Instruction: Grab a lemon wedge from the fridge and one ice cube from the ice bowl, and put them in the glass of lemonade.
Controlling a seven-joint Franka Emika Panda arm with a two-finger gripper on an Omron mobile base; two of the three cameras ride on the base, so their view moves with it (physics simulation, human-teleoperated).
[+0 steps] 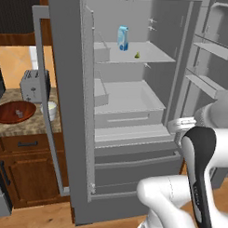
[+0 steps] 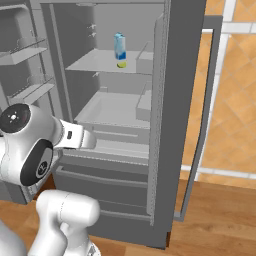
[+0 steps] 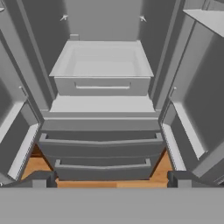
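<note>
On the upper fridge (image 1: 134, 112) shelf you have the wedge (image 1: 137, 54), a tiny yellow-green piece lying just beside the light-blue carton (image 1: 122, 38), on the side nearer the shelf's front edge. Both fridge doors stand wide open, so you see straight into the grey interior with its drawer bin below the shelf and two bottom drawers under that.

Your arm is raised in front of the open fridge, at about the height of the ledge under the drawer bin. Your gripper (image 3: 111, 183) looks squarely into the fridge at the drawer bin and the bottom drawers, well below the shelf with the wedge. Its two dark fingertips (image 3: 39, 180) sit far apart at the lower corners of the hand view, with nothing between them.

Off to your left, past the open door, the bowl (image 1: 14, 112) sits on the speckled counter (image 1: 27, 127) with a small pale cube (image 1: 19, 113) inside it. Next to it, the whitish glass (image 1: 51, 109) stands near the door's edge, and the toaster (image 1: 33, 85) stands behind them against the wall.
</note>
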